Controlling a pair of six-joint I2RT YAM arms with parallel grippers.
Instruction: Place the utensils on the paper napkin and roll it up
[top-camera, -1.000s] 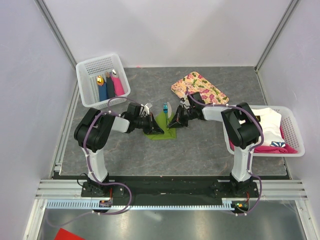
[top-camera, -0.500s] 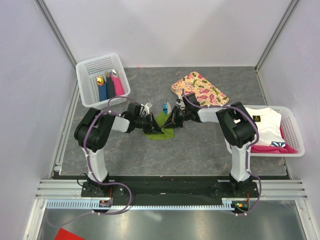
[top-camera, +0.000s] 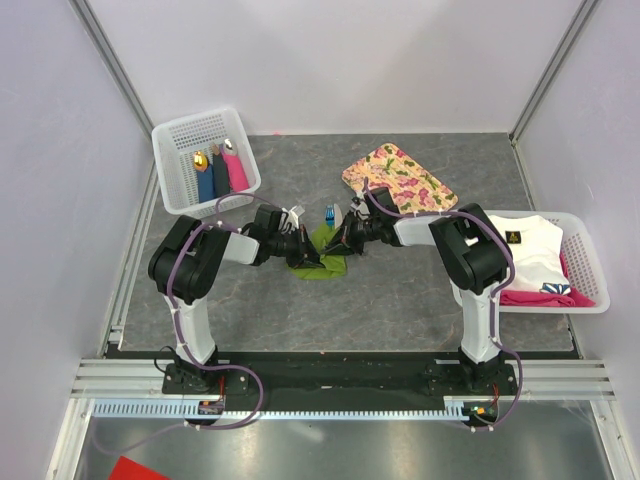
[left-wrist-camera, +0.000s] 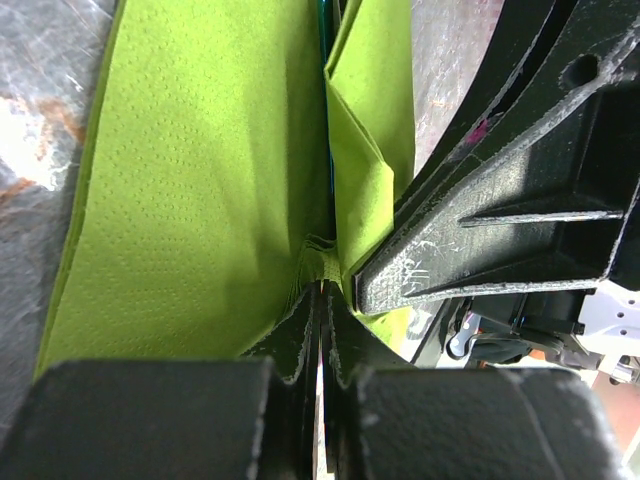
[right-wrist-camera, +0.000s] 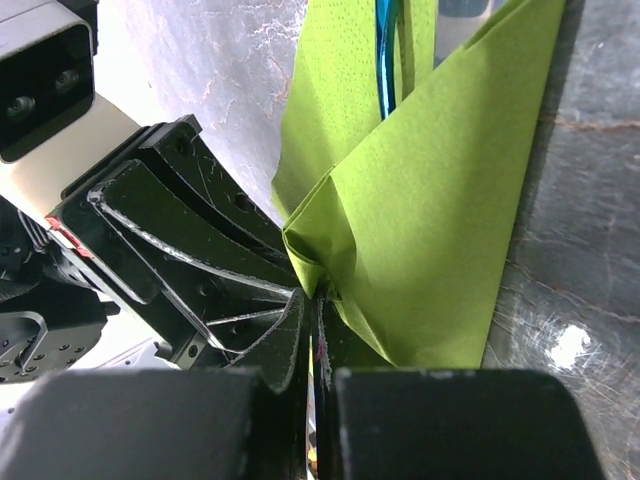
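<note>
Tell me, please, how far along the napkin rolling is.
Done: the blue utensil lies inside the folded paper napkin. In hand: the left gripper and right gripper are both shut on its folds. Remaining: it is only loosely folded, not yet a roll.

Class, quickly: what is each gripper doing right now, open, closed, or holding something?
Left gripper: closed, pinching a fold of the green napkin.
Right gripper: closed, pinching the green napkin too.

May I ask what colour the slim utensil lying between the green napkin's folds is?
The utensil is bright blue, clearest in the right wrist view.
</note>
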